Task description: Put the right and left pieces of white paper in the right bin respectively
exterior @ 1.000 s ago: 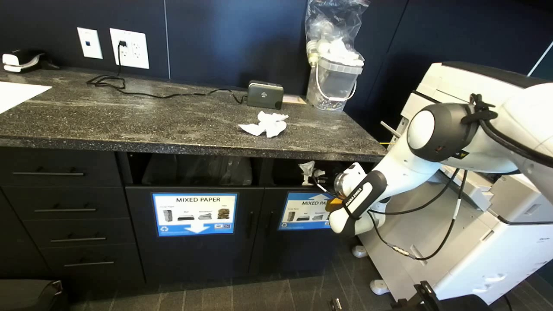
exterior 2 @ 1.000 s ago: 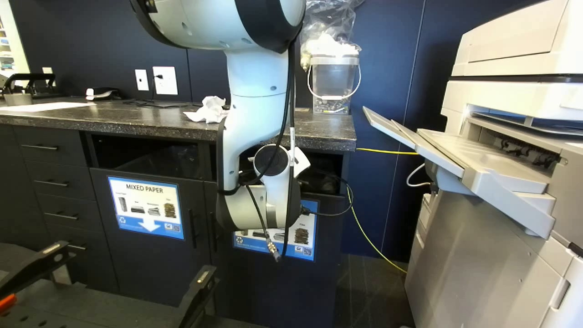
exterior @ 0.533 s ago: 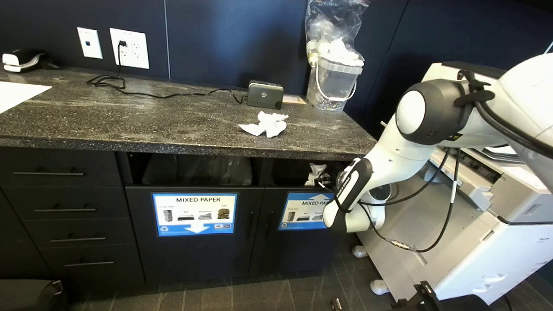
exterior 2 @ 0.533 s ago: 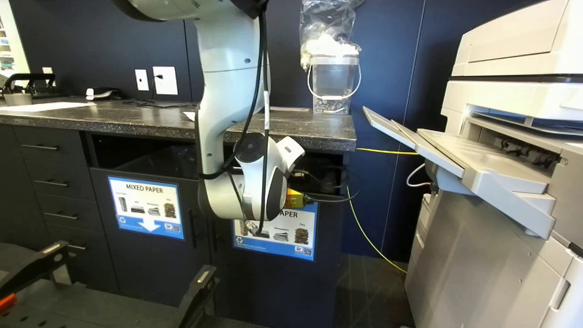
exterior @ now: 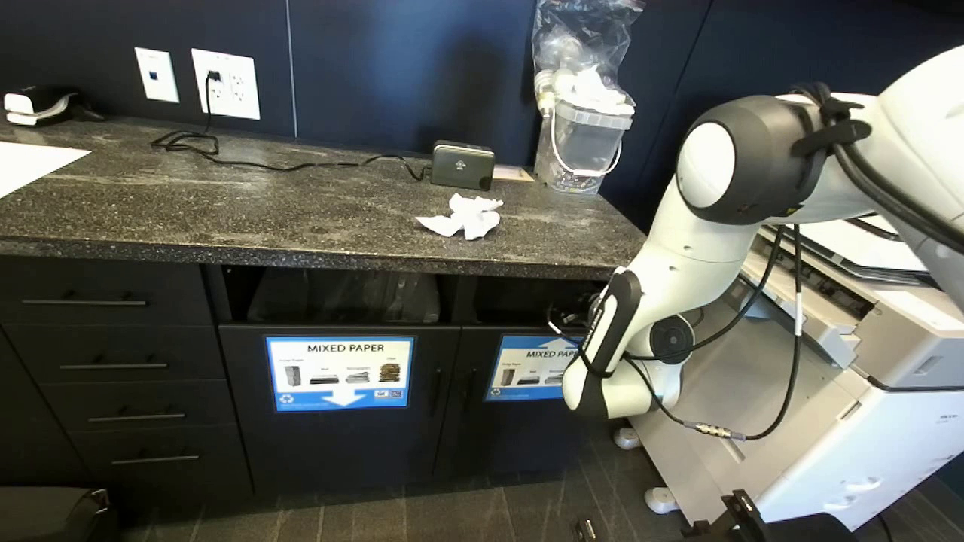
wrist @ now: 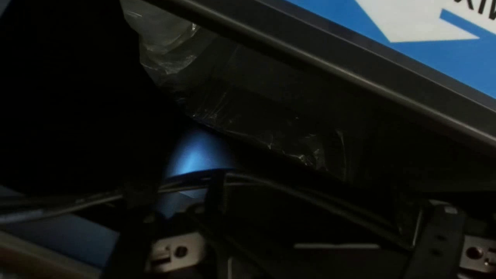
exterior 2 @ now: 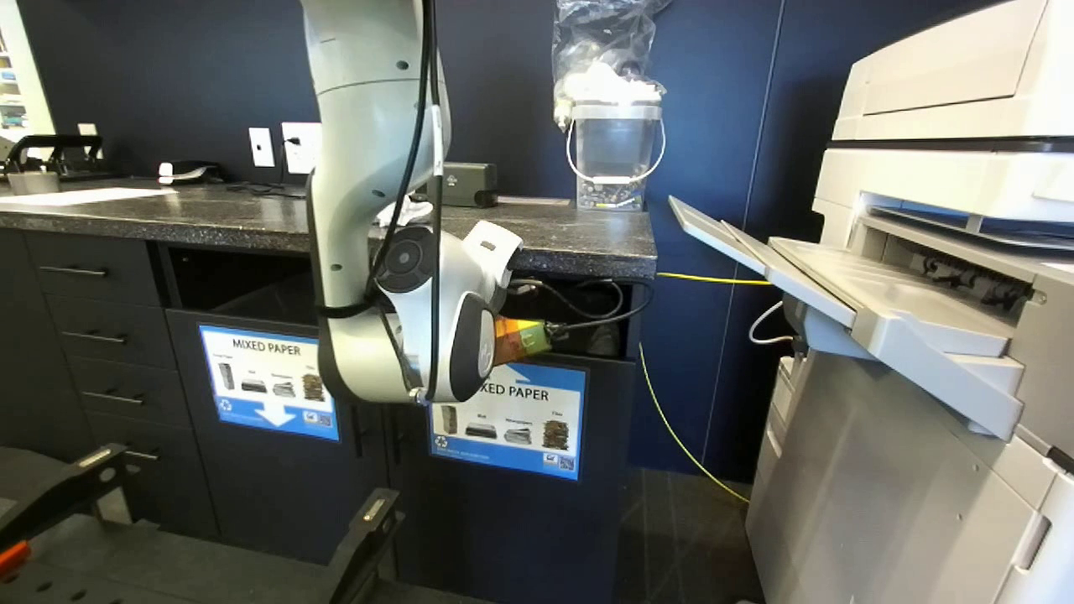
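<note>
A crumpled piece of white paper [exterior: 463, 217] lies on the dark counter, partly behind the arm [exterior 2: 407, 211] in an exterior view. The other piece is out of view. The right bin [exterior: 520, 309] is the dark compartment below the counter, fronted by a blue-and-white sign [exterior 2: 512, 424]. My gripper [wrist: 317, 205] reaches into its opening, mostly hidden by shadow and the wrist in both exterior views. The wrist view has its left finger [wrist: 176, 252] and right finger [wrist: 438, 236] wide apart, with no white paper between them. Beyond them a clear bin liner [wrist: 170, 46] shows faintly.
The counter's front edge [exterior: 339, 260] overhangs the openings. On it stand a small black box [exterior: 462, 165] and a clear bucket [exterior: 580, 147] under a plastic bag. A left bin [exterior: 339, 297] adjoins. A large printer [exterior 2: 906, 335] stands to the right, and cables hang from the wrist.
A white wad visible beside the gripper at the right bin's opening has gone from sight. The forearm has risen and shifted, and the wrist has tilted. The paper on the counter stays put.
</note>
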You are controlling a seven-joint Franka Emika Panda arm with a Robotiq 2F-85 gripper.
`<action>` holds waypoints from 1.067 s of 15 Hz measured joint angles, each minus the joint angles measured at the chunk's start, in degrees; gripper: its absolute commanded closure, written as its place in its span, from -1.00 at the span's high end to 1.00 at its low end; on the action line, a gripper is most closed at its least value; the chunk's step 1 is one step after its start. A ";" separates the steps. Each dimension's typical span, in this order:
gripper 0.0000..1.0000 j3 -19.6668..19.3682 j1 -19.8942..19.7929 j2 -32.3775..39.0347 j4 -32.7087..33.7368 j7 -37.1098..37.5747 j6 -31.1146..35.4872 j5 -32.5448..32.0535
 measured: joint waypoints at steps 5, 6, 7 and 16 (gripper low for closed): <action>1.00 -0.19 0.92 -5.14 -6.15 -2.80 0.01 -0.24; 1.00 -0.20 0.93 -6.60 -8.00 -3.04 -0.01 -0.69; 1.00 -0.24 0.92 -8.30 -10.34 -3.06 -0.32 -1.57; 1.00 -2.49 0.94 -33.92 -29.50 -2.90 -23.78 -18.19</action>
